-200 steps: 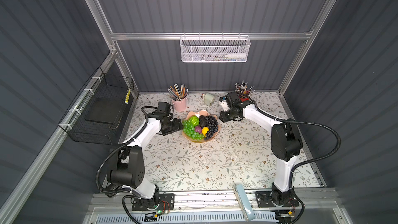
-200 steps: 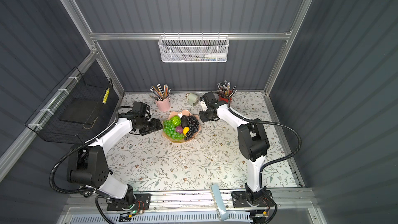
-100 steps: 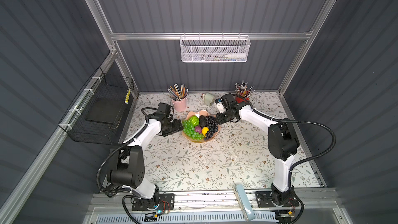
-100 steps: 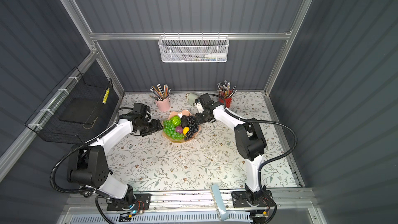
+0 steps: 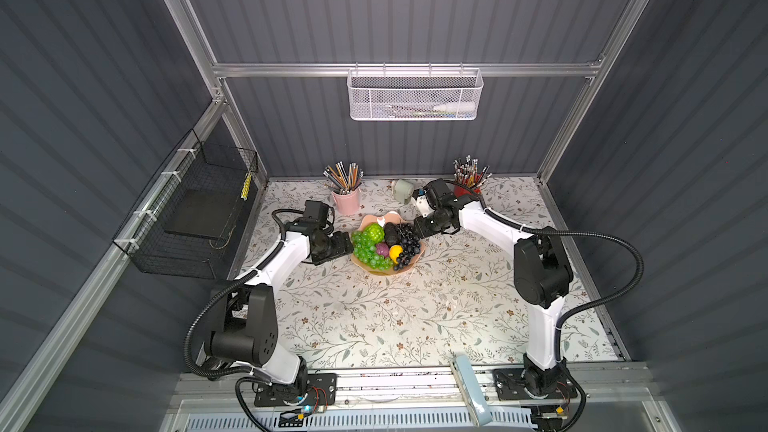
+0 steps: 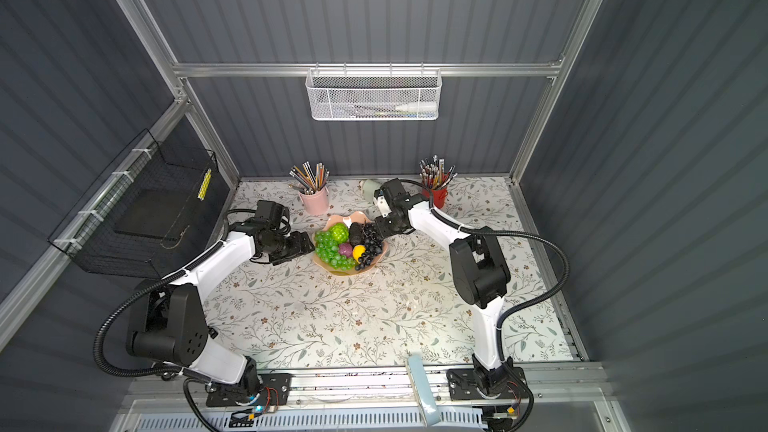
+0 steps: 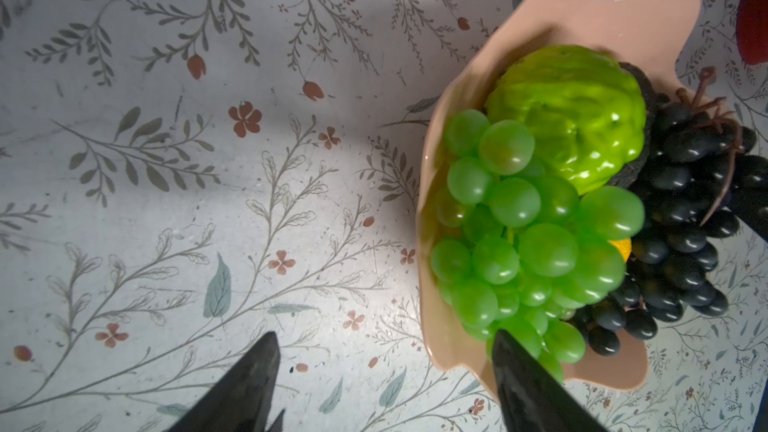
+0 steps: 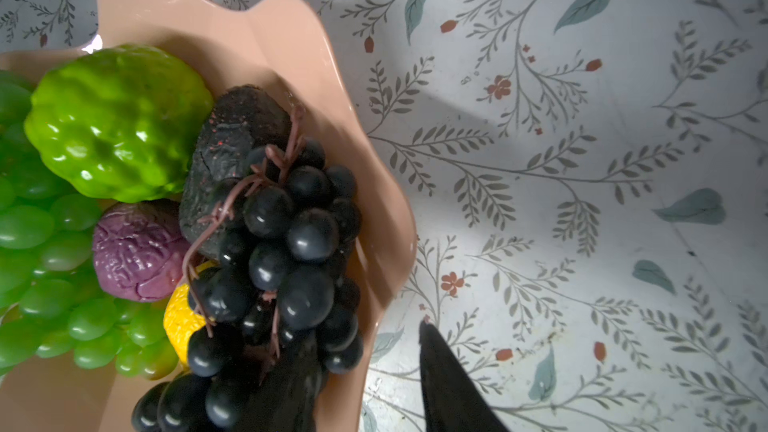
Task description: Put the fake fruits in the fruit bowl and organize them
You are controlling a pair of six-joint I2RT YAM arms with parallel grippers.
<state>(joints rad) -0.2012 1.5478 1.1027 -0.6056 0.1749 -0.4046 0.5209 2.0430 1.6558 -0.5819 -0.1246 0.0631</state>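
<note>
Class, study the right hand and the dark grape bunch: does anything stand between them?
Nothing visible does. The right hand is at the dark grape bunch: one finger overlaps its grapes inside the fruit bowl, the other is outside over the table, so the rim runs between them.

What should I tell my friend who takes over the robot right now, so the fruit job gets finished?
Left gripper: open, empty; one of its fingers is over the green grapes, the other outside the fruit bowl.
Right gripper: open, empty; one of its fingers is among the dark grapes, the other outside the rim.
Things: all six fruits are in the bowl, including the bumpy green ball, avocado, purple ball and yellow fruit.
Done: placing.
Left: perhaps nudge the dark grapes inward from the rim, then back both arms away.
</note>
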